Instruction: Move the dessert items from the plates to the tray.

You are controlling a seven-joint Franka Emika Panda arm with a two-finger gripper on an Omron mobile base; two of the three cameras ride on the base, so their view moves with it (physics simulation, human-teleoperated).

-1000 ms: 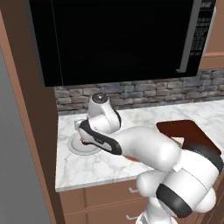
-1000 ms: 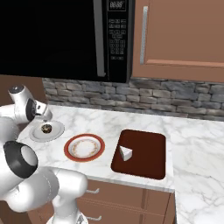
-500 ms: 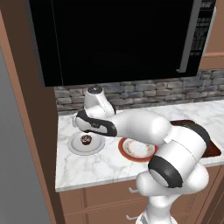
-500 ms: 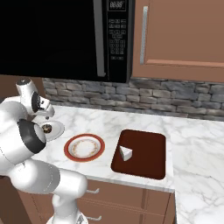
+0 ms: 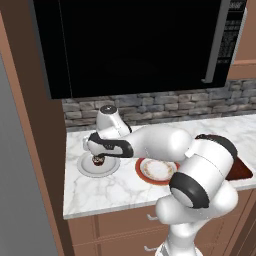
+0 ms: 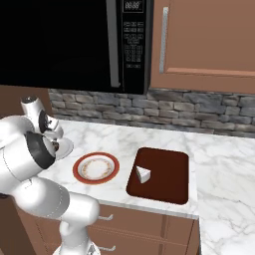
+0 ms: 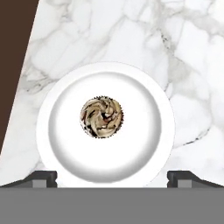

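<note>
The chocolate cupcake [image 7: 101,117] sits at the middle of the silver-grey plate [image 7: 144,144], which stands at the counter's left end [image 5: 107,171]. My gripper [image 7: 112,177] hangs straight above the cupcake [image 5: 98,160] and is open, its fingertips [image 7: 43,176] spread about as wide as the plate, with nothing between them. The rainbow cake slice [image 6: 143,174] lies on the dark reddish-brown tray [image 6: 169,164] to the right. Between them, the red-rimmed plate [image 6: 96,168] holds nothing; in the left base view this plate [image 5: 156,170] shows under my arm.
A black microwave [image 6: 74,45] hangs over the counter and a stone backsplash [image 6: 149,107] runs behind it. A brown cabinet side [image 5: 30,150] bounds the counter just left of the silver plate. My arm spans the counter above the red-rimmed plate.
My hand has stayed over the silver plate and is coming back down toward the cupcake. It is still above it. The cake slice and both plates have not moved.
</note>
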